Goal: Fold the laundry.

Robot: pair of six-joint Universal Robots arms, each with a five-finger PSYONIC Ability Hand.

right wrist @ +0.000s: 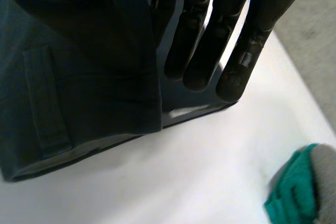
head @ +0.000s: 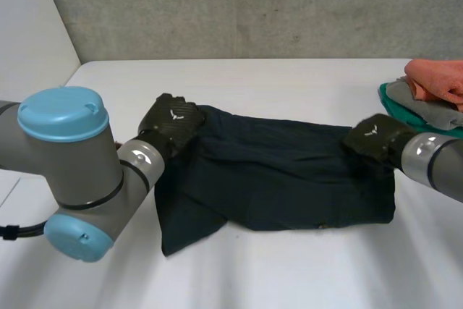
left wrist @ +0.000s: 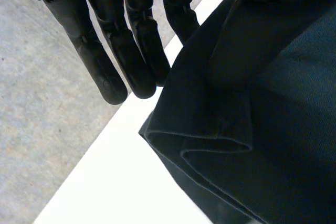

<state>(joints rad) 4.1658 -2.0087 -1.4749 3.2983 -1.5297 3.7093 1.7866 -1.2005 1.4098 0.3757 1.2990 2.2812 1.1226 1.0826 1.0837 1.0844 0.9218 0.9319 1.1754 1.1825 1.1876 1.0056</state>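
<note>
A dark navy garment lies spread across the middle of the white table, its near left corner bunched. My left hand sits at the garment's far left corner. In the left wrist view its straight fingers point past the folded edge of the cloth, which rises in front of one finger toward the palm. My right hand is at the garment's far right edge. Its straight fingers lie on one layer while another layer covers the thumb side.
A stack of folded clothes, orange over grey over teal, stands at the table's right edge close to my right arm; its teal corner lies beyond the right fingertips. A grey wall runs behind the table's far edge.
</note>
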